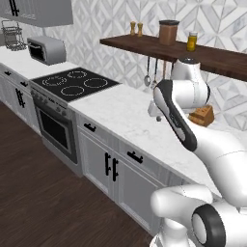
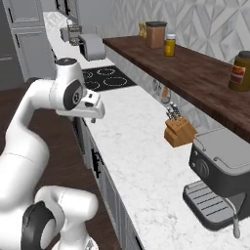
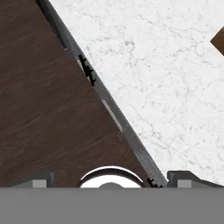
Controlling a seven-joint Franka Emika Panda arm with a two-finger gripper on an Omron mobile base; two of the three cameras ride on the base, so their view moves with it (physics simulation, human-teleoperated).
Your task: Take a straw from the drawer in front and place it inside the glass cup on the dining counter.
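- The gripper [image 3: 113,178] stands wide open: in the hand view its two dark fingertips [image 3: 41,179] rise far apart at the bottom, with nothing held between them.
- In the right base view the hand hangs level with the front edge of the white marble worktop [image 2: 141,156], pointing down, well above the surface and touching nothing.
- Looking straight down, the hand view is split diagonally: the worktop lies to the upper right and the dark wood floor [image 3: 39,109] to the left.
- Between them the grey cabinet fronts show edge-on as a narrow band. One black handle juts from it just beside the right fingertip and another farther up the band; I cannot tell which one belongs to the drawer.
- In the left base view the drawer [image 1: 140,161] sits directly under the worktop edge, below the hand and to the floor side of it. Its flat front is shut flush and its black bar handle lies level.
- The closed front hides whatever is inside, so the straw cannot be seen.
- Under the drawers stand taller grey doors [image 1: 108,169] with upright black handles.
- A knife block [image 2: 178,132] rests on the worktop beyond the hand, toward the wall.
- A dark coffee machine [image 2: 219,180] stands farther right.
- Left of the arm are the black cooktop [image 1: 75,83] and a toaster [image 1: 46,49].
- A wooden shelf [image 1: 193,53] carrying jars runs above the worktop.
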